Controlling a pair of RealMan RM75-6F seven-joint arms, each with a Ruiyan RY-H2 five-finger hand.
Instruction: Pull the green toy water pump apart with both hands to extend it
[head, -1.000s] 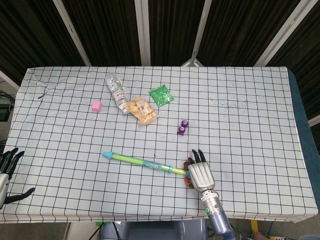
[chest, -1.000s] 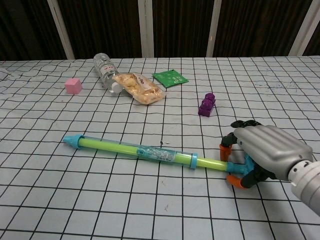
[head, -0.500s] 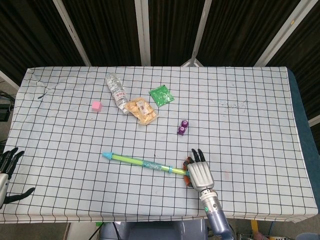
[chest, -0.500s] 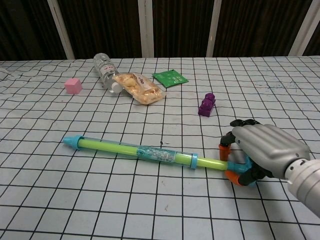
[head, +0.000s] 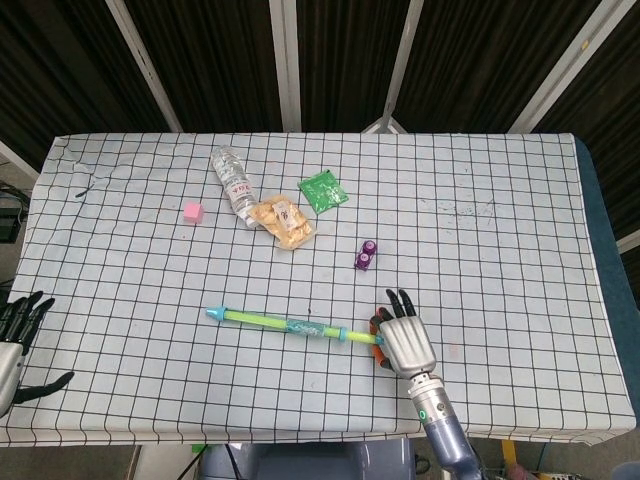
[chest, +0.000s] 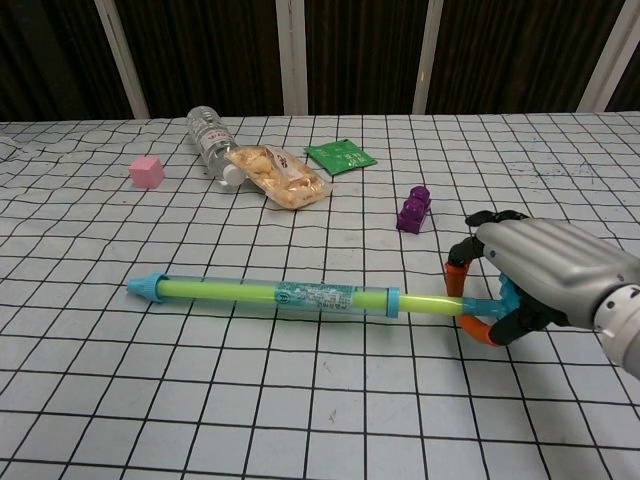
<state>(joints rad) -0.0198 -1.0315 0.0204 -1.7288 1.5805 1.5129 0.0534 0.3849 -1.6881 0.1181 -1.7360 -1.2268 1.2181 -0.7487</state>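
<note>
Pump: your long green toy water pump (chest: 265, 292) with a translucent barrel and a blue pointed tip rests its tip on the checked tablecloth (chest: 300, 400), with its handle end lifted a little, near the front edge and a little right of the middle. Its tip points to your left and its thin green rod runs off to the right.

Pump handle: the blue handle (chest: 462, 275) at the rod's end sits inside your right hand, partly hidden by the fingers.

Right hand: your right hand (chest: 545, 280) lies palm down over the handle end, with its dark fingers (chest: 490, 218) curled around the blue handle, so it has hold of the pump there. In the head view the same hand (head: 405, 343) covers the right end of the toy.

Left hand: your left hand (head: 14, 335) shows only at the far left edge of the head view, off the table and well apart from the pump. Its fingers are spread and it holds nothing.

Behind the pump: a clear plastic water bottle (chest: 208, 140) lies on its side, touching a clear packet of yellow snacks (chest: 278, 176). A flat green sachet (chest: 340, 155) lies just to their right.

Other items: a small pink cube (chest: 146, 171) sits to the left of the bottle, and a small purple toy block (chest: 412, 210) stands between the sachet and your right hand.
</note>
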